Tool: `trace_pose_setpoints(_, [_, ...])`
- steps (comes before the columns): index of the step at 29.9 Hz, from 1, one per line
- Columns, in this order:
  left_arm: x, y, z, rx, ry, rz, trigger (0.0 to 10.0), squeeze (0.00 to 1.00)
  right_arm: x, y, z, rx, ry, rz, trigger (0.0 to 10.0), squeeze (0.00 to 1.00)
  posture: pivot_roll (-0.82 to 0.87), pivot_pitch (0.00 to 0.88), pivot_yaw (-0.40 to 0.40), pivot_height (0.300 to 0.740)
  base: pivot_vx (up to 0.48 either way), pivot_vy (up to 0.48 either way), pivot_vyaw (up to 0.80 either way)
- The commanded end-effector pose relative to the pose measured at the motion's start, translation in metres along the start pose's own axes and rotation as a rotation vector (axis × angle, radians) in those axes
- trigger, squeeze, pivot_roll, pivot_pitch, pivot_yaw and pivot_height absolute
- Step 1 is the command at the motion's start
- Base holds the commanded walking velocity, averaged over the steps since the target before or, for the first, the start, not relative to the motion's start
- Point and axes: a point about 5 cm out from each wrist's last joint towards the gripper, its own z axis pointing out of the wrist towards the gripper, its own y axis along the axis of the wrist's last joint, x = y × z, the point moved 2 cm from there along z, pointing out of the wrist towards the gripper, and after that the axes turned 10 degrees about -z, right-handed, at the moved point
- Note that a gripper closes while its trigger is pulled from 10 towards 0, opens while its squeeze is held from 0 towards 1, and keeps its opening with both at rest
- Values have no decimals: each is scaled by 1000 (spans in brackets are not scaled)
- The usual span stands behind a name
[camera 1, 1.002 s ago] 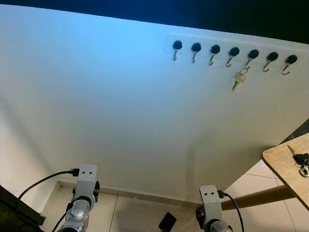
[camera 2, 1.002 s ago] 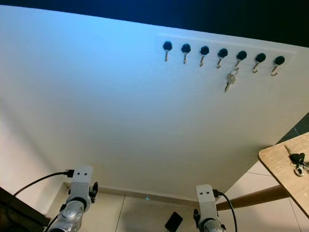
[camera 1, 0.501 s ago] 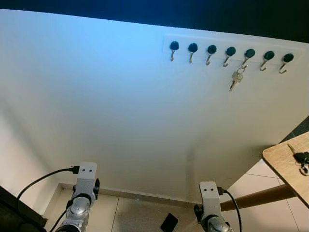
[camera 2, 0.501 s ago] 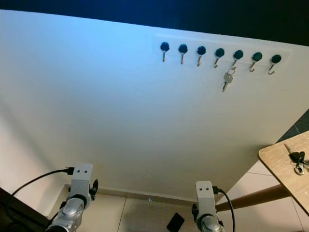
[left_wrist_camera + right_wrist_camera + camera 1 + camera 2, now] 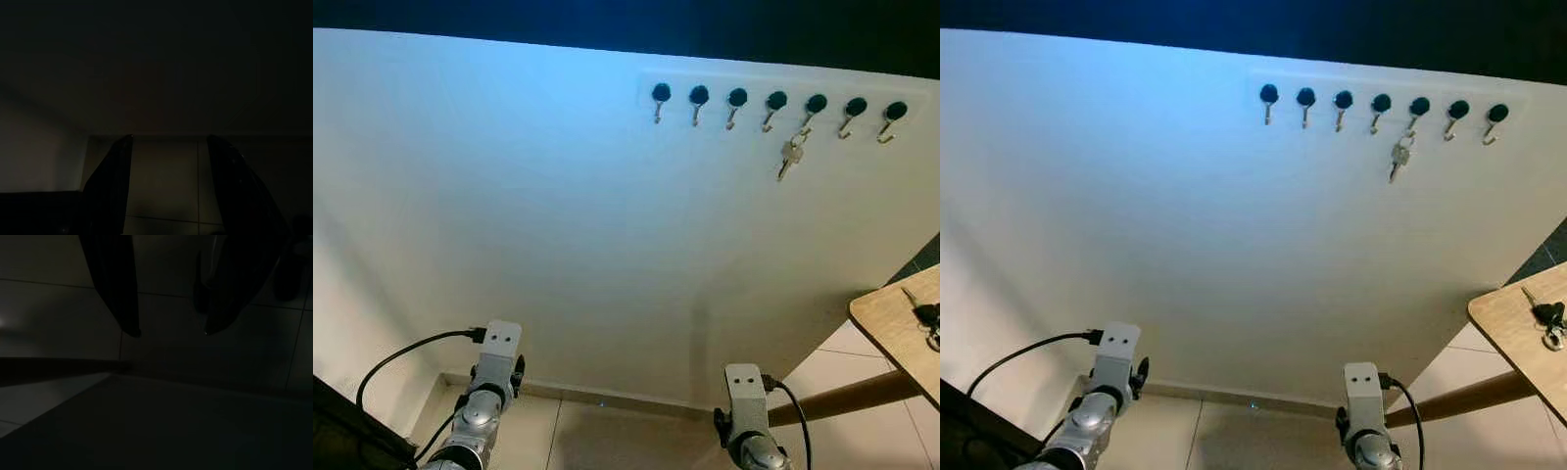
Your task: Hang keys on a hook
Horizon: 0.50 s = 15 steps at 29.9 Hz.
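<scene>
High above both lowered arms, a silver key [image 5: 790, 157] hangs on the fifth black-knobbed hook [image 5: 814, 106]. Dark keys [image 5: 1547, 319] lie on a wooden table [image 5: 1508, 323] to the right. Left gripper [image 5: 168, 142] and right gripper [image 5: 171, 333] hang spread, empty, over tiled floor [image 5: 58, 308].

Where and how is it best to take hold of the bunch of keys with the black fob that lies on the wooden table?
The bunch of keys with a black fob lies flat near the edge of the light wooden table, on the robot's right. Probably best: come down from above with the right hand and pinch the bulkier black fob, leaving the ring free for a hook. Finer detail is too small to tell.
</scene>
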Motion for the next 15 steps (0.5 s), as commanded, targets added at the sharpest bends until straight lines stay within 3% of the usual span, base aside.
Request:
trace_pose_setpoints(1, [0,-4,0,25,-7,10,10000,0,-6,-3,-1,-1,-24,7,10000,0,42,0,-11,740,0,0,0])
trace_pose_setpoints(7, [-7,-5,0,31,-30,23,10000,0,-9,-5,-2,6,-33,5,10000,0,29,0,-5,740,0,0,0])
trace_pose_setpoints(15, [-4,-14,-4,56,-18,6,10000,0,3,-3,-2,-9,13,-30,10000,0,20,0,-42,740,0,0,0])
